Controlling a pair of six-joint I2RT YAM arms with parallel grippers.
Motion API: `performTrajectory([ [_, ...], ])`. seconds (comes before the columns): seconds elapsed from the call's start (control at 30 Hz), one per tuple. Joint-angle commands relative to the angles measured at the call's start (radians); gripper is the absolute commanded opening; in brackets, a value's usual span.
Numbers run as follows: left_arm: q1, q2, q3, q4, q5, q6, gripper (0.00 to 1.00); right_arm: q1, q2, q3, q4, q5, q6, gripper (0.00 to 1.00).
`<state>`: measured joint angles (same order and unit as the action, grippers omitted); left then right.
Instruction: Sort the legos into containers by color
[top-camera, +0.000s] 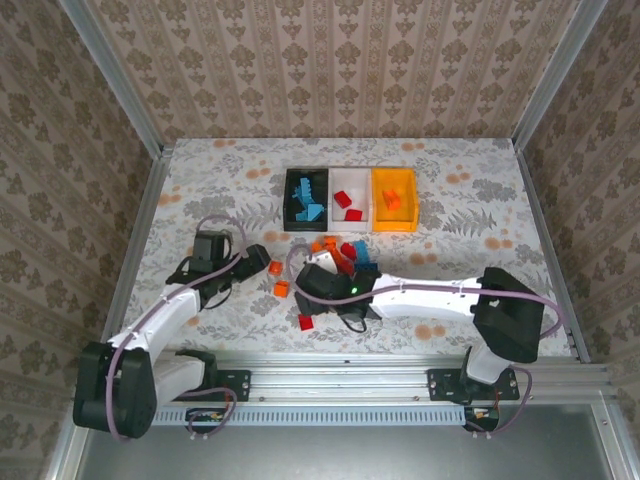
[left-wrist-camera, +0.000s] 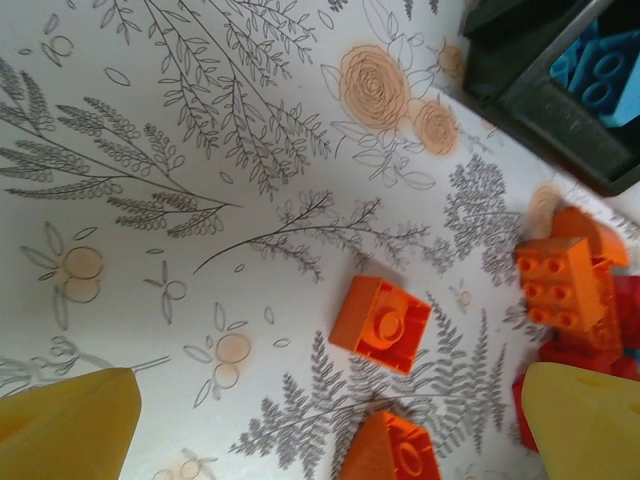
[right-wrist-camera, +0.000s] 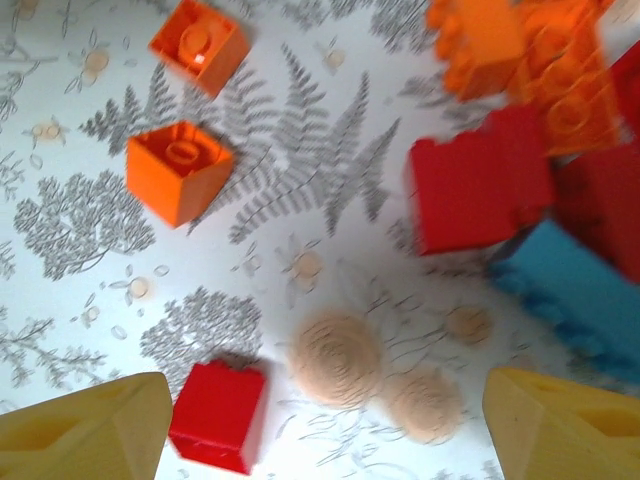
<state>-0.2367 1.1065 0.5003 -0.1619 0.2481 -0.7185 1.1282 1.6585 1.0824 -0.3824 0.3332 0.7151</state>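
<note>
Currently, the left gripper (left-wrist-camera: 330, 428) is hovering open above an orange brick (left-wrist-camera: 381, 324), the right gripper (right-wrist-camera: 325, 430) open beside a red brick (right-wrist-camera: 217, 415).

The black bin (left-wrist-camera: 545, 105) is cut off at the corner; the blue brick (right-wrist-camera: 580, 290) is blurred.

1. The table (top-camera: 470, 215) had a white top printed with grey ferns and peach roses.
2. A black bin (top-camera: 305, 224), a white bin (top-camera: 350, 226) and an orange-yellow bin (top-camera: 394, 224) stood side by side in a row at its far middle.
3. Loose red, orange and blue bricks (top-camera: 340, 250) clustered just in front of them.
4. An orange brick (top-camera: 275, 268) and a second orange brick (top-camera: 281, 289) lay left of the cluster.
5. A red brick (top-camera: 306, 322) lay apart, nearer the near edge.
</note>
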Motion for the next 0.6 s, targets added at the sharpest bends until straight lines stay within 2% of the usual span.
performTrajectory([
  [0.0, 0.028, 0.039, -0.016, 0.108, 0.164, -0.071, 1.00, 0.016, 0.080, 0.034, -0.018, -0.066, 0.111, 0.84],
  [0.23, 0.034, 0.016, -0.037, 0.087, 0.165, -0.063, 1.00, 0.042, 0.205, 0.109, 0.005, -0.164, 0.092, 0.79],
  [0.4, 0.036, -0.022, -0.043, 0.057, 0.143, -0.045, 1.00, 0.048, 0.246, 0.135, -0.025, -0.167, 0.092, 0.69],
  [0.57, 0.036, -0.029, -0.048, 0.055, 0.140, -0.043, 1.00, 0.065, 0.250, 0.154, -0.063, -0.151, 0.083, 0.65],
])
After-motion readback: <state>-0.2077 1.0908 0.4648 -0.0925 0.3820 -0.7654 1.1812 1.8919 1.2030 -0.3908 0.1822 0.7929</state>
